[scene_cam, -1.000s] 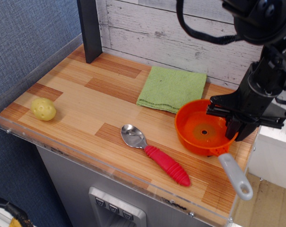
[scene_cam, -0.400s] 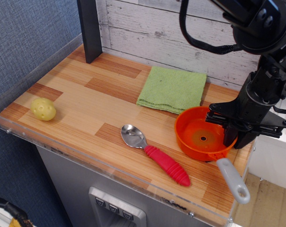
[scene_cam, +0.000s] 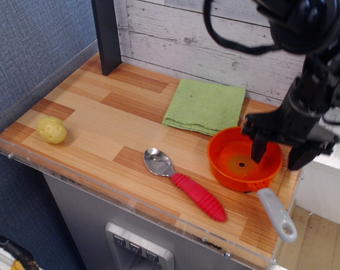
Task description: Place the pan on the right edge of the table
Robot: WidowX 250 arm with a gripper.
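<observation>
Orange and round, the pan sits on the table at the lower right of the frame, its grey handle pointing to the bottom right corner. Over it hangs the black gripper with its fingers spread wide, one above the pan's middle and one past its right rim. It holds nothing. A red-handled spoon lies just left of the pan.

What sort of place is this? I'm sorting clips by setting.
Probably a lab mock-up of a kitchen counter: a small wood-plank table with clear acrylic edging, a toy pan, a spoon, a green cloth, and a whitewashed plank backdrop.
</observation>
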